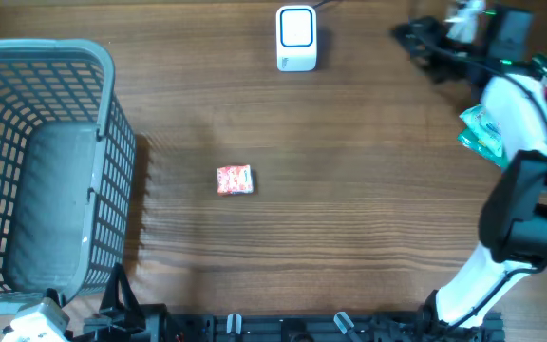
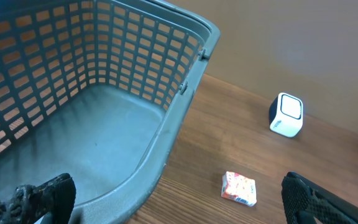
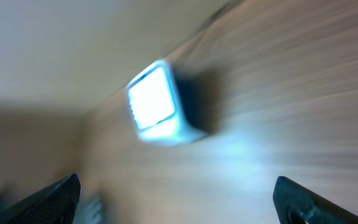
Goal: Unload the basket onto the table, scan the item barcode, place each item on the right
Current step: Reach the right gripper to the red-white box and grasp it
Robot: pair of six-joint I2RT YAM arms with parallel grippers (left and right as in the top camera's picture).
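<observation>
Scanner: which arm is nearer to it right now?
Right. The right arm reaches to the far edge, its jaws right of the scanner; the left arm sits at the near left corner by the basket.

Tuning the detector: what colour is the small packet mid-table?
Packet: red-orange with white; clearest in left wrist view.

Overhead view: fixed above, facing straight down on the table [image 1: 368,190]; left wrist view: high at the near-left corner, looking obliquely over the basket [image 2: 135,50] toward the white scanner [image 2: 286,115]; right wrist view: close and blurred, tilted, sharing that same scanner.
</observation>
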